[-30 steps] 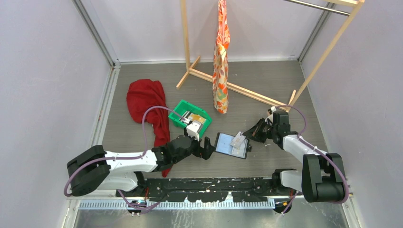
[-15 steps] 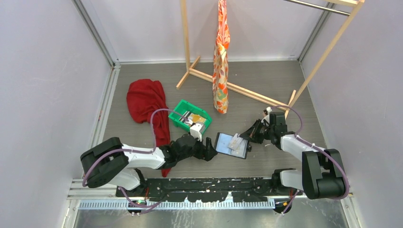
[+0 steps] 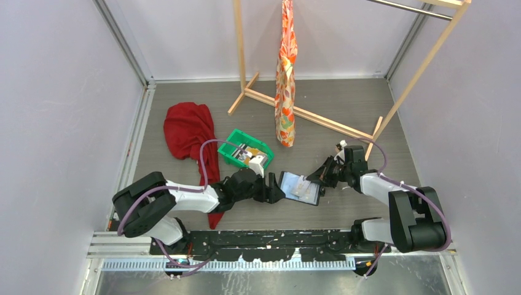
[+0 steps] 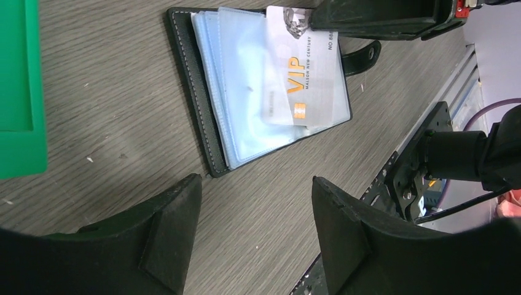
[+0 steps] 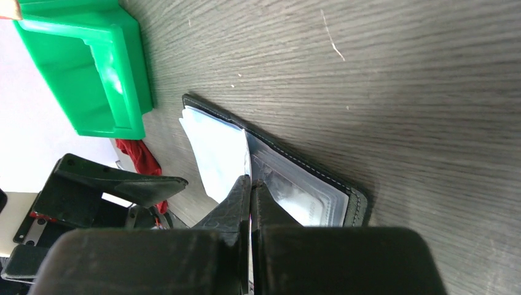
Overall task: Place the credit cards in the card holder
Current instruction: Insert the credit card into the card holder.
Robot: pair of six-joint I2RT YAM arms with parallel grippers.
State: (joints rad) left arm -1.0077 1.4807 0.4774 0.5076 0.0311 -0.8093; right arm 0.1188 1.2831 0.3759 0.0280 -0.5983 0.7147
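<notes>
Down near 5 o'clock in the overhead view, the card holder [image 3: 301, 188] lies spread open on the grey wood-grain table [image 3: 356, 110], so that part's sorted. One whitish VIP card [image 3: 303, 184] is on it, with the right gripper [image 3: 319, 175] at the holder's 2 o'clock. The left gripper [image 3: 274, 188] sits just beside it at 9 o'clock. The rest of the credit cards [image 3: 250, 152], a striped one and an orange-yellow one at least, are over in the green tray [image 3: 230, 149] at 10 o'clock. I'd call it early days: first card going in, the others not yet started.

Left wrist view: the holder is black and leather-look with pale stitching. Floppy clear bluish sleeves [image 4: 246, 104] fan out inside, and the snap tab [image 4: 364, 54] pokes out at 3 o'clock. The VIP card is stiff, glossy and flat, lying across the sleeves; can't tell if it's in a pocket yet. The left jaws are spread wide with nothing between them.

Right wrist view: the right jaws are pinched tight on a thin pale edge, which I take to be that card's end. The tray, at 10 o'clock, is hard, shiny moulded plastic.
</notes>
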